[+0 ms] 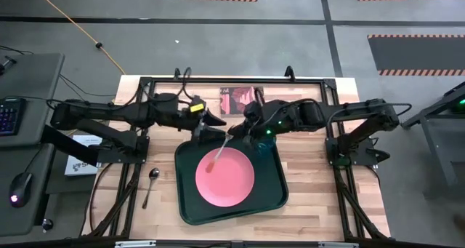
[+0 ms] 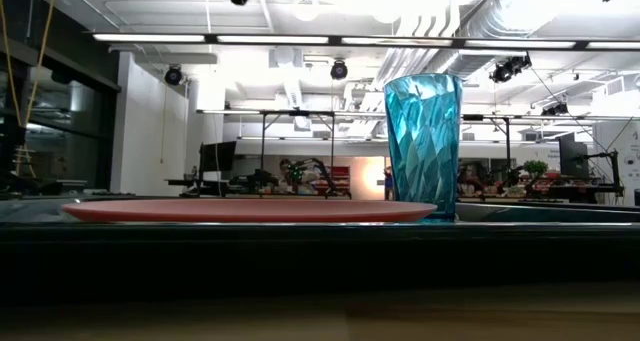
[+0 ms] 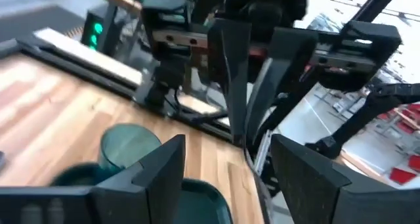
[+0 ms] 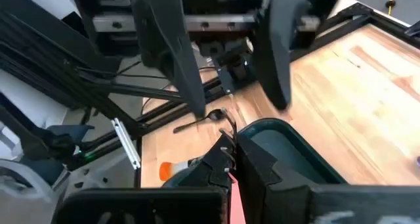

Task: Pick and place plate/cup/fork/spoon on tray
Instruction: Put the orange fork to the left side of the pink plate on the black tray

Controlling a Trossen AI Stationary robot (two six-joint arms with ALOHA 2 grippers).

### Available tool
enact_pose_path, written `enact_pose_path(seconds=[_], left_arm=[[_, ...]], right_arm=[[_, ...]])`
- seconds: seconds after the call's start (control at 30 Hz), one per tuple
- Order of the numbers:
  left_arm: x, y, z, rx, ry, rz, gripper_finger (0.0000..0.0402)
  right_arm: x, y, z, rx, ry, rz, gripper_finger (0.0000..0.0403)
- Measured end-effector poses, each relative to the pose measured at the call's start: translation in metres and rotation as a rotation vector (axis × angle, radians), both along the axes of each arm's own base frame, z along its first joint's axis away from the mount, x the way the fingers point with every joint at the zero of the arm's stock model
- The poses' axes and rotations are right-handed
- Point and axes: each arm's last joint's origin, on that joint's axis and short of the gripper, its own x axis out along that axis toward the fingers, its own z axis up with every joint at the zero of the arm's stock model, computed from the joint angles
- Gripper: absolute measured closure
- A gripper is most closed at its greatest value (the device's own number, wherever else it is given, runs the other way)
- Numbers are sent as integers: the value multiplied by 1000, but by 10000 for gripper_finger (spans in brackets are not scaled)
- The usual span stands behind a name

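The dark green tray lies in the middle of the table with the pink plate on it. The teal cup stands upright in the tray's far right corner and shows in the low view beside the plate. My right gripper is over the tray's far edge, shut on the orange-handled fork. My left gripper is open and empty just beyond the tray's far left corner, facing the right gripper. The spoon lies flat on the wood left of the tray. My right gripper pinches the fork's metal end between its two fingertips, coming slanting down from the table's far right. The fork slopes away from the fingers toward the near left. Its orange handle is over the left part of the plate; whether it touches, I cannot tell.
A maroon picture card lies at the table's far edge behind the grippers. The black frame rails run along both sides. There is bare wood right of the tray.
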Motion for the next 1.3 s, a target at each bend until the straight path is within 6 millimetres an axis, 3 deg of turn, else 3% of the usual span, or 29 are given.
enact_pose_path(seconds=[0.23,0.5,0.63,0.83,0.9,1.0,1.1,1.3], left_arm=[[14,-9,-12,-70,33,-120,186],[22,-9,-20,-94,67,-145,203],[22,-9,-20,-80,62,-147,251],[21,-9,-19,-73,59,-167,380],[21,-7,-20,-79,73,-158,386],[17,-1,-19,-71,89,-132,391],[4,6,-19,-49,153,-76,398],[-35,11,-12,-46,246,119,400]], right_arm=[[9,4,-12,-11,41,4,403],[10,6,-9,12,10,51,403],[10,6,-8,15,9,56,403],[9,6,-9,10,11,73,402],[9,6,-9,12,16,66,400],[7,0,-7,21,15,43,378],[-10,-7,5,27,26,26,336],[-39,-19,21,-28,46,-91,250]])
